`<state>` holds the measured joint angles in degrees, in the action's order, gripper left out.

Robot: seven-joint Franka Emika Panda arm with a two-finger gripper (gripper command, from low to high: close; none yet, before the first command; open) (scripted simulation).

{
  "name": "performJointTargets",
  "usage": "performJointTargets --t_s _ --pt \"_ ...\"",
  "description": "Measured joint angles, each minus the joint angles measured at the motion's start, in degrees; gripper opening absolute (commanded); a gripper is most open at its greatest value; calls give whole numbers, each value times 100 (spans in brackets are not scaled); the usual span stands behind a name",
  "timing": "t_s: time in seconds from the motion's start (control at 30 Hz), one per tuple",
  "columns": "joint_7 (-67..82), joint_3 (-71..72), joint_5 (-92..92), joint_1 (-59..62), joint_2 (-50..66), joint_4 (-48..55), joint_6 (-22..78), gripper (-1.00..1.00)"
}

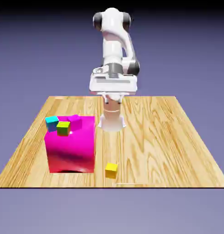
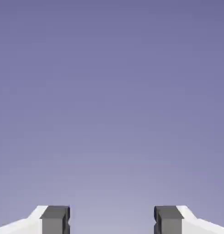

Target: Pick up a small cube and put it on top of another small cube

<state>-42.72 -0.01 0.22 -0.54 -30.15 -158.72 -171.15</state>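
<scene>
A small yellow cube (image 1: 111,170) lies on the wooden table (image 1: 168,137) near its front edge. Three more small cubes rest on a big magenta block (image 1: 70,148): a cyan cube (image 1: 51,122), a green cube (image 1: 63,128) and a magenta cube (image 1: 75,120). My gripper (image 1: 113,87) hangs high over the table's far middle, well away from every cube. In the hand view the gripper (image 2: 112,220) is open: its grey fingertips (image 2: 55,219) stand wide apart with only the blue-violet backdrop between them. No cube shows in the hand view.
The big magenta block fills the exterior view's left front of the table and rises well above the table top. The robot's base (image 1: 112,119) stands just behind the block's right corner.
</scene>
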Motion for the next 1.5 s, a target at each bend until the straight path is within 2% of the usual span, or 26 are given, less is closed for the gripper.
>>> performJointTargets --t_s 1.23,1.3,1.43,1.47,1.5 --pt "-811 -35 689 441 7683 6993 8767 0" --pt "-821 -35 698 447 7779 7080 8876 0" --pt "-764 -19 734 396 7769 6250 8057 0" --pt "-756 -17 739 390 7768 6138 7946 -100" --pt "-756 -17 739 390 7768 6138 7946 -100"
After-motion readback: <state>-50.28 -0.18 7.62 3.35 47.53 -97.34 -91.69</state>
